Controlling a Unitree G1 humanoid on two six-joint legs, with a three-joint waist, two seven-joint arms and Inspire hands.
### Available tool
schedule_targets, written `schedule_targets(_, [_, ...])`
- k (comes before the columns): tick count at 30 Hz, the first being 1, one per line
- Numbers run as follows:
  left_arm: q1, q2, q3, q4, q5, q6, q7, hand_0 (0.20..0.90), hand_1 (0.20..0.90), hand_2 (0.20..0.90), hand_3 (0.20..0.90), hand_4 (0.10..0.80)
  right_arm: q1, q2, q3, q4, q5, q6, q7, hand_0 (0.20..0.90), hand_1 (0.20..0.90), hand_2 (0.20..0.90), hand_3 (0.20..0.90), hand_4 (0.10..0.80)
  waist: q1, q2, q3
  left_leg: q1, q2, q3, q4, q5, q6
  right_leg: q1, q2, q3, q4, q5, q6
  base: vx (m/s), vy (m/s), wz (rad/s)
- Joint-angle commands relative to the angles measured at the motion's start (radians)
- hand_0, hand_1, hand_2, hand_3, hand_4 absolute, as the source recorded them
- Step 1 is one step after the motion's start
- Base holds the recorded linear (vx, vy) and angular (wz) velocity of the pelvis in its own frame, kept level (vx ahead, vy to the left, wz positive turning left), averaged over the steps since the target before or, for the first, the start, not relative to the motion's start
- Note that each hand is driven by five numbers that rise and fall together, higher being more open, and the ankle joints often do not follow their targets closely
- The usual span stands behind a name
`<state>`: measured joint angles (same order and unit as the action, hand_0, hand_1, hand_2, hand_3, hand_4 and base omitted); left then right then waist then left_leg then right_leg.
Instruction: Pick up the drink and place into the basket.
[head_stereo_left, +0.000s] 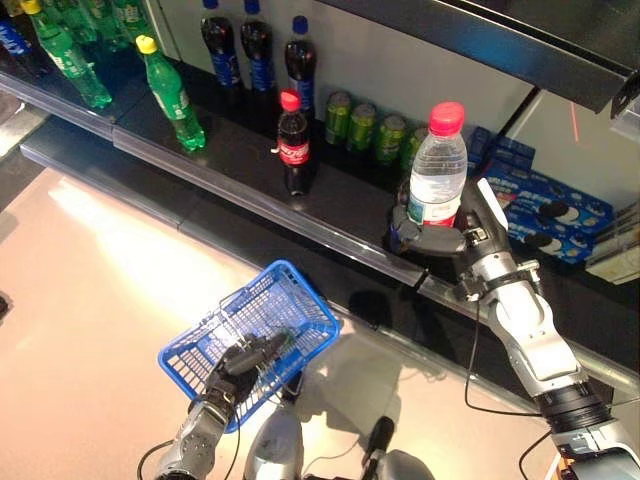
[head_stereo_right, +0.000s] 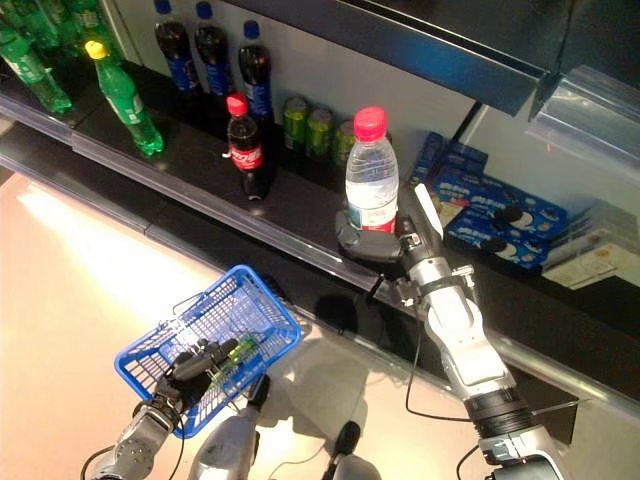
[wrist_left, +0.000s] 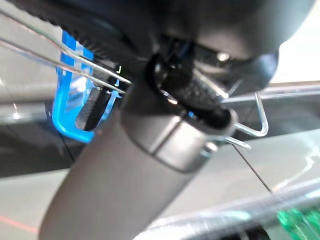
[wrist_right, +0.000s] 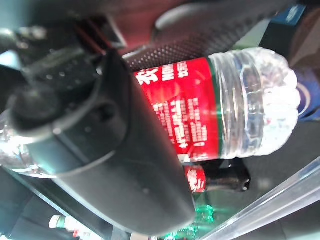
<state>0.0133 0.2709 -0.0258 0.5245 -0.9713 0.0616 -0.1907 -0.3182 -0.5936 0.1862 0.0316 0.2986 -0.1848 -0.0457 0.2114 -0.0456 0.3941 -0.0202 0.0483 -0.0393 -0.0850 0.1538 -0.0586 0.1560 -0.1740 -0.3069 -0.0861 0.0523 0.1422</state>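
- Dark store shelving (head_stereo_left: 250, 190) carries soda bottles and green cans (head_stereo_left: 362, 126).
- Right hand (head_stereo_left: 440, 238) is wrapped around a clear water bottle (head_stereo_left: 437, 170) at the shelf's front edge, upright.
- Left hand (head_stereo_left: 243, 362) clasps the blue basket (head_stereo_left: 290, 300) by its wire handle, low and well apart.
- Grasp looks done; next, the bottle must travel down and left into the basket.
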Motion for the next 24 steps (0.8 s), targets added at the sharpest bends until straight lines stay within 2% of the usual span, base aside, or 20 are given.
schedule_targets(1, [-0.035, 0.068, -0.059, -0.193, -0.103, -0.083, -0.134, 0.3, 0.3, 0.3, 0.2, 0.1, -0.065, -0.033, 0.022, -0.155, 0.064, -0.178, -0.054, 0.3, 0.3, 0.3, 0.2, 0.1, 0.013, -0.002, -0.285, 0.073, 0.023, 0.005, -0.002, -0.11, -0.019, 0.032, 0.0, -0.023, 0.006, -0.031, 0.01, 0.03, -0.04, 0.04])
schedule_targets(13, [-0.053, 0.121, -0.094, -0.498, -0.192, -0.019, -0.164, 0.3, 0.3, 0.3, 0.2, 0.1, -0.091, -0.032, 0.079, -0.204, 0.058, -0.193, -0.07, 0.3, 0.3, 0.3, 0.2, 0.1, 0.065, -0.013, -0.286, 0.065, 0.015, -0.05, -0.002, -0.104, -0.02, 0.053, 0.0, -0.058, 0.007, -0.039, 0.012, 0.014, -0.031, 0.09])
schedule_targets(24, [-0.059, 0.157, -0.11, -0.704, -0.251, 0.026, -0.211, 0.3, 0.3, 0.3, 0.2, 0.1, -0.094, -0.035, 0.115, -0.249, 0.042, -0.207, -0.074, 0.3, 0.3, 0.3, 0.2, 0.1, 0.104, -0.017, -0.292, 0.052, 0.003, -0.105, -0.002, -0.096, -0.021, 0.06, 0.0, -0.081, 0.007, -0.042, 0.014, 0.001, -0.021, 0.12])
